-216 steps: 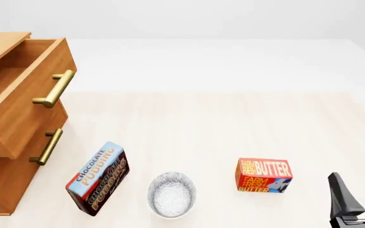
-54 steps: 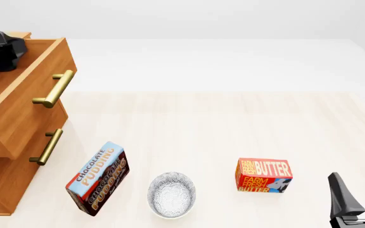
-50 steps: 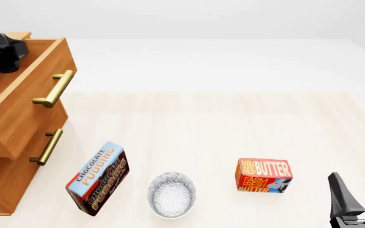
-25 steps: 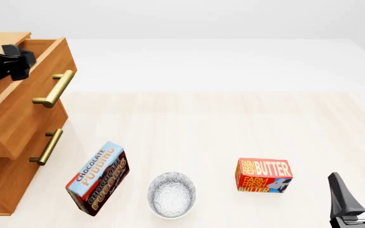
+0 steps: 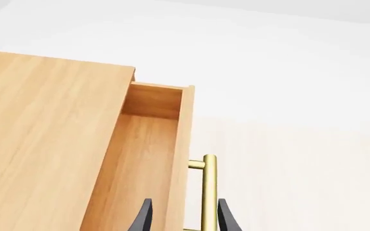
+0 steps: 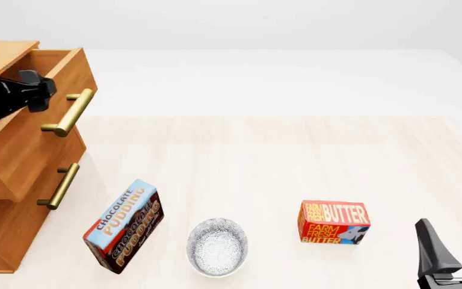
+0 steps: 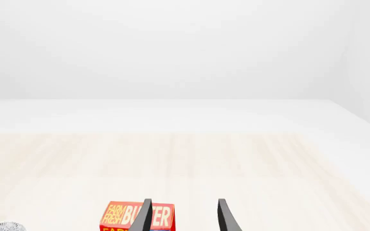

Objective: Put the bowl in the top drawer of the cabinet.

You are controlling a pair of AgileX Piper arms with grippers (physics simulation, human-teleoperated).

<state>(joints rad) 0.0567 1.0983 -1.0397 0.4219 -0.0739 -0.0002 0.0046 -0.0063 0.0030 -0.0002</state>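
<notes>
Pale wooden table (image 6: 295, 156) is carrying the bowl (image 6: 216, 247) at lower centre, untouched. Left gripper (image 5: 181, 219), fingers apart, is straddling the top drawer (image 6: 22, 129) front and handle (upper left), set to pull it further open.

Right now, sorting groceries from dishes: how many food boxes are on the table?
2: the chocolate pudding box left of the bowl, and the butter box to its right. None looks hidden.

The cabinet (image 6: 6, 229) runs off the front view's left edge, and the left arm hides part of the top drawer (image 6: 22, 129). The right end effector (image 6: 456, 244) is cut by the bottom corner. In the right wrist view, only a sliver of the bowl (image 7: 4, 226) shows.
</notes>
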